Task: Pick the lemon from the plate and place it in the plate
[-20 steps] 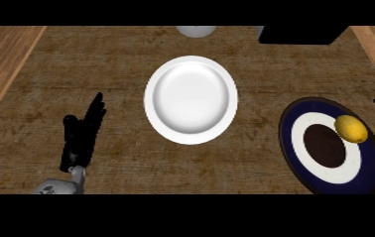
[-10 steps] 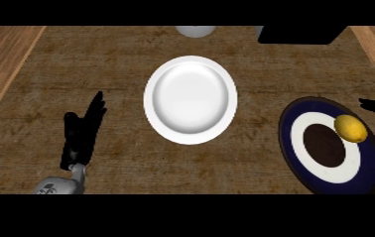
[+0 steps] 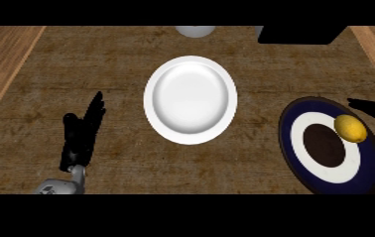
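1. While its brown wood grain fills nearly the whole head view, the worktop [image 3: 110,67] is bordered by a paler wooden strip along its left edge and another along its right edge.
2. A dark blue plate [image 3: 285,137] lies at the worktop's right edge, towards the near side. It has a broad white ring and a dark round centre, and the view's right side cuts part of it off.
3. A plain white plate [image 3: 190,99] lies at the middle of the worktop, well apart from the blue plate, with nothing on it.
4. A black box-like object [image 3: 300,34] sits at the far edge, towards the far right corner.
5. The left hand [image 3: 81,132] shows near the worktop's left near corner. It is open, with fingers straight and pointing towards the far edge, holding nothing and well apart from both plates. A bit of grey forearm [image 3: 62,185] shows below it.
6. A pale grey rounded object [image 3: 195,30] sits at the far edge, beyond the white plate, and only its near part shows.
7. The lemon [image 3: 351,128], yellow and oval, lies on the blue plate's white ring, on the plate's right side.
8. Only a small dark tip of the right hand [image 3: 361,103] shows at the right edge, just beyond the lemon and not touching it. Whether this hand is open or closed cannot be told.
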Tool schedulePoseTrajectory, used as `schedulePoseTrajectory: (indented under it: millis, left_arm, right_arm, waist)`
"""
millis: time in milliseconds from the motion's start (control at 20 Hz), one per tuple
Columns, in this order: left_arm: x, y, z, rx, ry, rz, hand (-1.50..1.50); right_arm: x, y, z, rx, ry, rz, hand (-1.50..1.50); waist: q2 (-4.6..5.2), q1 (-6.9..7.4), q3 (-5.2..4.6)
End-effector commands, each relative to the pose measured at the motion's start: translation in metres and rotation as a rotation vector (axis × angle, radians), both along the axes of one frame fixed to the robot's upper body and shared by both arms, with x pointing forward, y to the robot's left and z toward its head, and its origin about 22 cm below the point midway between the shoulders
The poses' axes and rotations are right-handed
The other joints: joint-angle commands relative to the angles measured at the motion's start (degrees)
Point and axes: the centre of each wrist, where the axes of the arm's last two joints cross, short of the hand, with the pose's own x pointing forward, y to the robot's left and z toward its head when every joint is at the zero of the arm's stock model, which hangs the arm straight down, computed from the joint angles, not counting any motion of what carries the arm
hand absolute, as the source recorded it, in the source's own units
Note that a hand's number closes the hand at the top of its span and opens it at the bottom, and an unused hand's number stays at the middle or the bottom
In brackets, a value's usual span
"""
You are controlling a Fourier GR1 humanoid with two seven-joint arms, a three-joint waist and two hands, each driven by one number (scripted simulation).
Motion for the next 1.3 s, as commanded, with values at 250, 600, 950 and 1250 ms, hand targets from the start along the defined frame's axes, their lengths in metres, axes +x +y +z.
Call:
schedulePoseTrajectory:
  millis: [250, 600, 950, 1250]
  left_arm:
    - [0.010, 0.011, 0.010, -0.005, 0.001, 0.001, 0.00]
    - [0.004, 0.011, 0.002, 0.015, 0.000, 0.004, 0.00]
    - [0.007, 0.002, -0.002, 0.005, 0.016, -0.021, 0.00]
    - [0.006, 0.001, -0.004, 0.014, 0.026, -0.028, 0.00]
  right_arm:
    - [0.009, 0.012, -0.010, 0.068, -0.119, 0.159, 1.50]
    - [0.005, -0.003, 0.009, 0.080, -0.270, 0.086, 1.50]
    - [0.082, 0.191, -0.048, 0.182, -0.299, 0.105, 1.50]
    - [0.091, 0.358, -0.052, 0.243, -0.287, 0.169, 1.50]
  waist:
    - [0.02, -0.27, 0.03]
    - [-0.25, -0.83, -0.01]
    - [-1.36, 0.56, -0.67]
    - [-2.31, 1.75, -0.77]
